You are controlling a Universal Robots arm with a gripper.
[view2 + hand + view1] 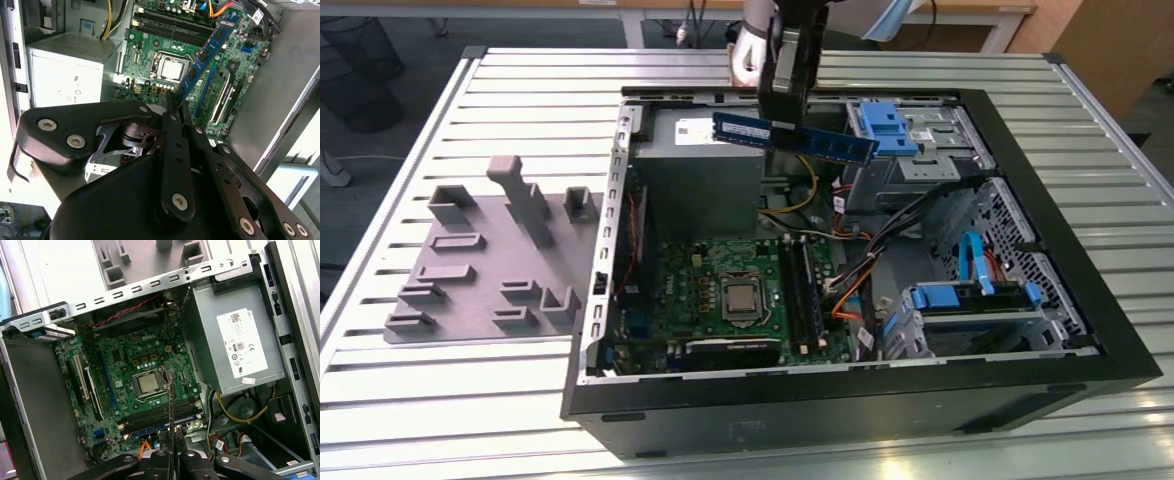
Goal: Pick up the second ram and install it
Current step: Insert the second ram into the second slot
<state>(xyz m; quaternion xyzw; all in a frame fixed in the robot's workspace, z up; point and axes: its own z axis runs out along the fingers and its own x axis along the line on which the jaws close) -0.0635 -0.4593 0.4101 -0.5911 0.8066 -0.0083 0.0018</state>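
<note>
The tool (781, 125) is clamped on the second ram (795, 138), gripping the stick near its middle and holding it in the air above the open computer case (1067, 300), over the green motherboard, with the grey power supply (700, 165) off to the side. The ram is a long, thin blue board carrying dark chips and a pale label, lying roughly level and slightly slanted in the exterior view. In the second wrist view the blue stick (207, 50) runs out from between the black fingers (175, 150) over the green motherboard (150, 55), whose processor (743, 296) sits beside long black slots (801, 290). A grey fixture plate (480, 260) lies on the slatted worktop (400, 400) beside the case.
</note>
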